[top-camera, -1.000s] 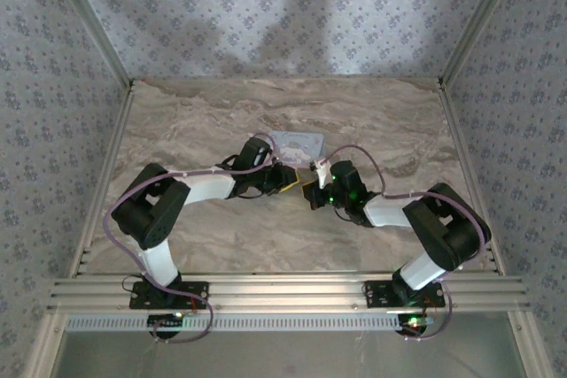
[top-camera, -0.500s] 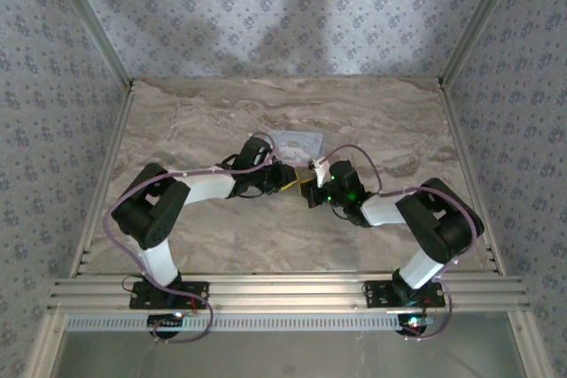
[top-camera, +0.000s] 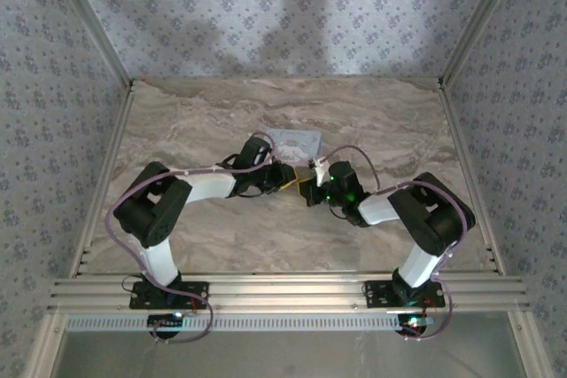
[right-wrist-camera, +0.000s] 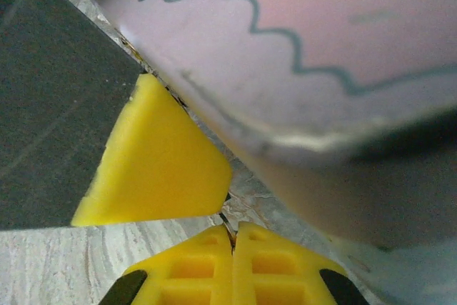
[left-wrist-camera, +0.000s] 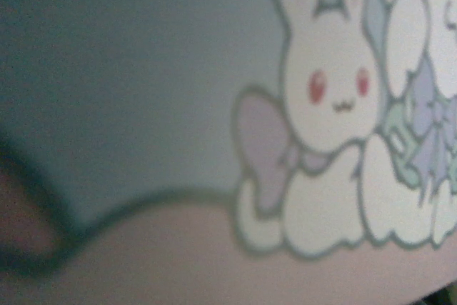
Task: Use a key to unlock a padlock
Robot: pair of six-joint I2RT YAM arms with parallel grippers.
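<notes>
1. Right claw (top-camera: 307,189) meets the left claw (top-camera: 290,181) tip to tip at mid-table in the top view. Compared with a second ago, the right arm's elbow has swung inward, toward the left. Both claw tips and the light-blue tin (top-camera: 297,141) have kept their places. The tin lies flat on the marble table (top-camera: 204,121), just beyond the claws. The wrists cover the meeting spot from above, so how wide the left claw stands cannot be told.
2. In the left wrist view the tin's lid (left-wrist-camera: 143,69) sits very close and blurred. A white cartoon rabbit (left-wrist-camera: 332,91) with red eyes is on the right, a pale blue field on the left, and a pink band runs along the bottom. The lid blocks whatever lies past it.
3. In the right wrist view the right claw (right-wrist-camera: 233,241) has its two yellow pads pressed together. Whether anything thin is pinched in the seam cannot be told. Just ahead on the left, a grey finger with a yellow wedge tip (right-wrist-camera: 153,162) lies right beside the tin's (right-wrist-camera: 335,26) metal rim. That rim slants from upper left to lower right. Bare marble (right-wrist-camera: 43,269) shows at lower left.
4. Where the padlock sits, which way it points and how its long axis runs cannot be told, because the claws and the tin crowd that spot.
</notes>
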